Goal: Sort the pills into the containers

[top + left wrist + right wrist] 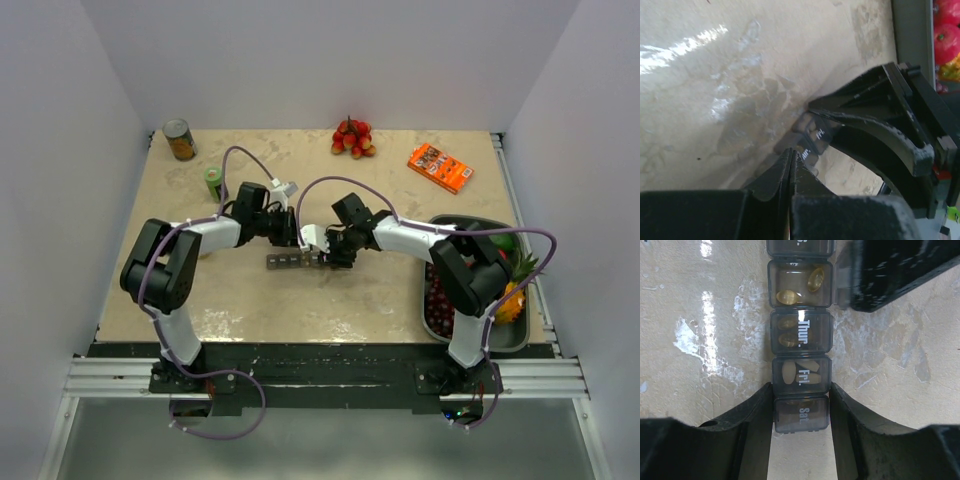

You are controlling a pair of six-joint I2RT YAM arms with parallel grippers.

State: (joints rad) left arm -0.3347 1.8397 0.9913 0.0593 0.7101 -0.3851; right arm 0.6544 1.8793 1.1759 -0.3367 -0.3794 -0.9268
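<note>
The organiser lies flat near the middle of the table, its compartments in a row. The right gripper is clamped on its "Sat." end cell, one finger pressed to each long side. Next along, the "Fri." cell holds three white pills, and the "Thur." cell and the unlabelled cell past it each hold two amber capsules. The left gripper is clenched, fingers pressed together, its tip right at the side of that unlabelled cell; whether it pinches anything cannot be told. Beyond the organiser to the left stands a green bottle, with a can farther off. Beyond to the right lie red fruit and an orange box. A tray of fruit sits well to its right.
</note>
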